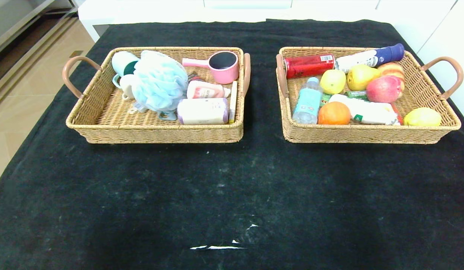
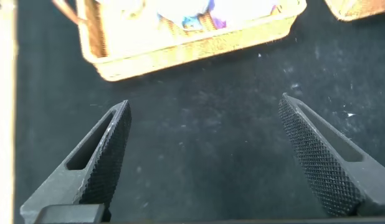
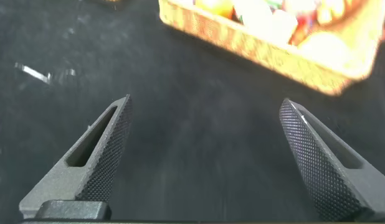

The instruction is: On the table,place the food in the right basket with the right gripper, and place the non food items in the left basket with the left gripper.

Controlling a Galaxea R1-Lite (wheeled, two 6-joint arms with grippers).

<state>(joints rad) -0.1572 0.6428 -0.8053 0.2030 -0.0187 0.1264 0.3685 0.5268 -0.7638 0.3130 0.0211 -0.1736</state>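
Sorted completely, to all appearance: toiletries in left basket (image 1: 104,112), fruit and bottles in right basket (image 1: 423,93), bare cloth (image 1: 232,180) between, left gripper (image 2: 202,134) and right gripper (image 3: 205,134) spread empty.

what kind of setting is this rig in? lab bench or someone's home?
Probably a staged test bench in a home-like room, though that is a guess. A black cloth covers the table, two matching wicker baskets hold sorted goods, and white cabinets and tan floor tiles surround it.
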